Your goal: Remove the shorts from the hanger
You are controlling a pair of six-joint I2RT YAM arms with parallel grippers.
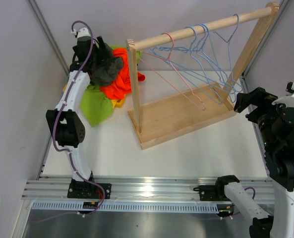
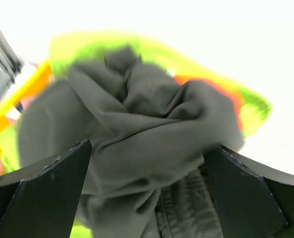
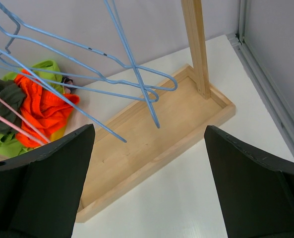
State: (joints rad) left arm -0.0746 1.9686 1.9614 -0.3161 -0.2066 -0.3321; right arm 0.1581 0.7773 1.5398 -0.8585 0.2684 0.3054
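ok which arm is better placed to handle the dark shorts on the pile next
Left. The left tool stands open right over the dark shorts atop the pile, fabric between the fingers. The right tool is open too, but off by the wooden rack and its bare hangers.

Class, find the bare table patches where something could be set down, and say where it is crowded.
Free: the table between the rack base and the arm bases. Crowded: far-left corner, heaped with shorts; hangers dangle over the rack base.
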